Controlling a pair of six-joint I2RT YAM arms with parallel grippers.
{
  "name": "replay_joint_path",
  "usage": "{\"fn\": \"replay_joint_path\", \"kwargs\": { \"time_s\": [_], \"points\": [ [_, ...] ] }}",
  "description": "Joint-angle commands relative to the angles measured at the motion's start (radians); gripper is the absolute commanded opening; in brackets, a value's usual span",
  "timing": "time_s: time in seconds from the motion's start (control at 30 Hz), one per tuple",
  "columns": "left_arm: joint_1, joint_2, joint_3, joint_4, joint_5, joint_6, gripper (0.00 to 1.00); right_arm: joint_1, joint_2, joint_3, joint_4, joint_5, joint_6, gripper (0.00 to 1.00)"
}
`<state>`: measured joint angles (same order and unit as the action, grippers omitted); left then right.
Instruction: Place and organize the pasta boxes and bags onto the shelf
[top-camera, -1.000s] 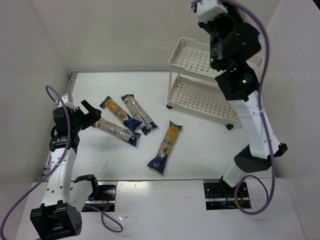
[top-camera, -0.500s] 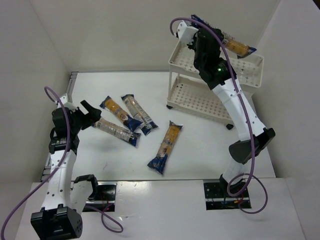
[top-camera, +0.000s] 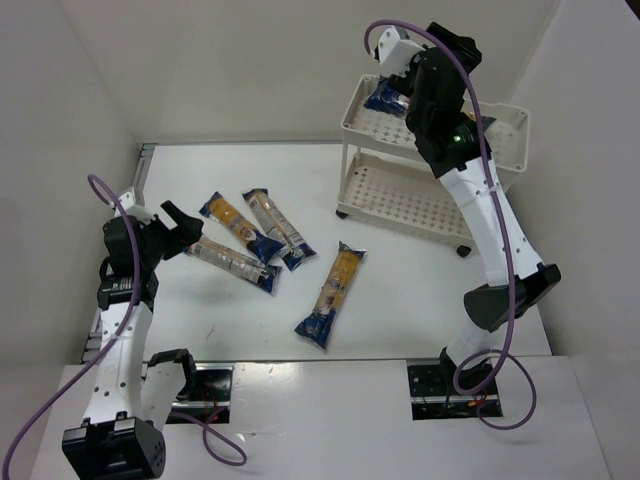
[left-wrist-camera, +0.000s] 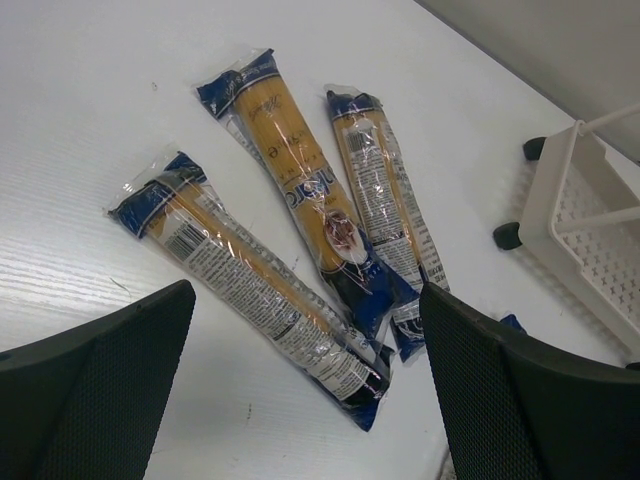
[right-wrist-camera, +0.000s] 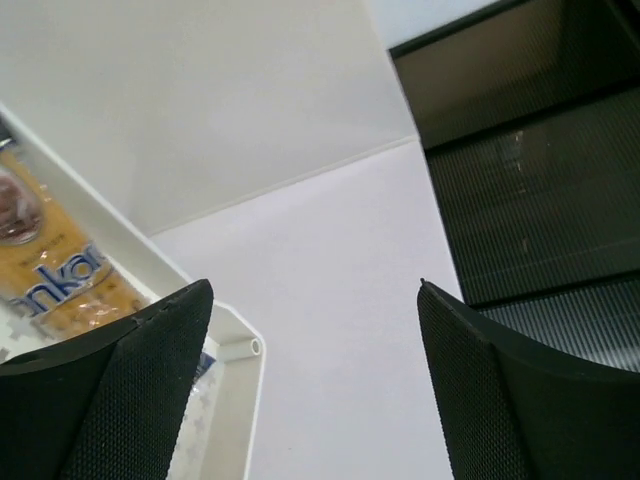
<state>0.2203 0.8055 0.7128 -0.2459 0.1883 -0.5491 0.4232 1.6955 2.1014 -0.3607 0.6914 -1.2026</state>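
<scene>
Three pasta packs lie side by side at the table's left middle: one (top-camera: 232, 262) (left-wrist-camera: 250, 270) nearest my left gripper, a second (top-camera: 240, 227) (left-wrist-camera: 300, 190) and a third (top-camera: 277, 227) (left-wrist-camera: 385, 200) behind it. A fourth pack (top-camera: 335, 293) lies alone nearer the centre. Another pack (top-camera: 384, 96) (right-wrist-camera: 50, 270) rests on the top tray of the shelf (top-camera: 430, 150) (right-wrist-camera: 235, 340). My right gripper (top-camera: 405, 85) (right-wrist-camera: 312, 300) is open just above that tray, holding nothing. My left gripper (top-camera: 175, 225) (left-wrist-camera: 307, 300) hovers open left of the three packs.
The shelf stands at the back right on black wheels (top-camera: 459, 252) (left-wrist-camera: 508, 236), its lower tray (top-camera: 400, 195) bare. White walls close in the left, back and right sides. My right arm's purple cable (top-camera: 515, 250) loops beside the shelf.
My right arm swung down over the shelf's top tray with a pasta pack, and its jaws opened and let the pack go onto the tray. The left arm has not moved.
</scene>
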Motion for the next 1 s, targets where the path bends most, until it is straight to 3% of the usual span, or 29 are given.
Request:
{"fn": "replay_joint_path", "kwargs": {
  "time_s": [0.0, 0.13, 0.33, 0.43, 0.47, 0.5, 0.6, 0.67, 0.77, 0.8, 0.83, 0.97],
  "points": [
    [0.007, -0.014, -0.007, 0.043, 0.017, 0.005, 1.0, -0.001, -0.091, 0.034, 0.117, -0.023, 0.066, 0.88],
    [0.007, -0.014, -0.007, 0.043, 0.026, 0.005, 1.0, -0.001, -0.1, 0.121, 0.176, -0.049, 0.208, 0.97],
    [0.007, -0.014, -0.007, 0.043, 0.026, 0.005, 1.0, -0.001, -0.1, 0.258, 0.128, -0.134, 0.472, 0.97],
    [0.007, -0.023, -0.007, 0.043, 0.026, 0.005, 1.0, -0.001, -0.1, 0.351, -0.145, -0.371, 0.607, 0.97],
    [0.007, -0.023, -0.007, 0.043, 0.017, 0.005, 1.0, 0.049, -0.111, 0.351, -0.218, -0.547, 0.623, 0.97],
    [0.007, -0.023, -0.007, 0.043, 0.017, 0.005, 1.0, 0.081, -0.111, 0.323, -0.322, -0.597, 0.623, 0.97],
    [0.007, -0.023, -0.007, 0.043, 0.017, 0.005, 1.0, 0.101, -0.122, 0.189, -0.437, -0.889, 0.695, 0.97],
    [0.007, -0.023, -0.007, 0.034, 0.007, 0.005, 1.0, 0.167, -0.122, 0.003, -0.506, -0.905, 0.666, 0.97],
    [0.007, -0.032, -0.007, 0.025, 0.007, 0.005, 1.0, 0.424, -0.14, -0.385, -0.528, -0.665, 0.473, 0.98],
    [0.016, -0.041, -0.007, 0.025, 0.007, 0.005, 1.0, 0.547, -0.178, -0.5, -0.5, -0.521, 0.383, 0.98],
    [0.016, -0.042, -0.007, 0.025, 0.007, 0.005, 1.0, 0.586, -0.2, -0.714, -0.468, -0.47, 0.321, 1.0],
    [0.027, -0.052, -0.016, 0.025, -0.003, -0.006, 1.0, 0.612, -0.295, -1.001, -0.243, -0.44, 0.143, 1.0]
  ]
}}
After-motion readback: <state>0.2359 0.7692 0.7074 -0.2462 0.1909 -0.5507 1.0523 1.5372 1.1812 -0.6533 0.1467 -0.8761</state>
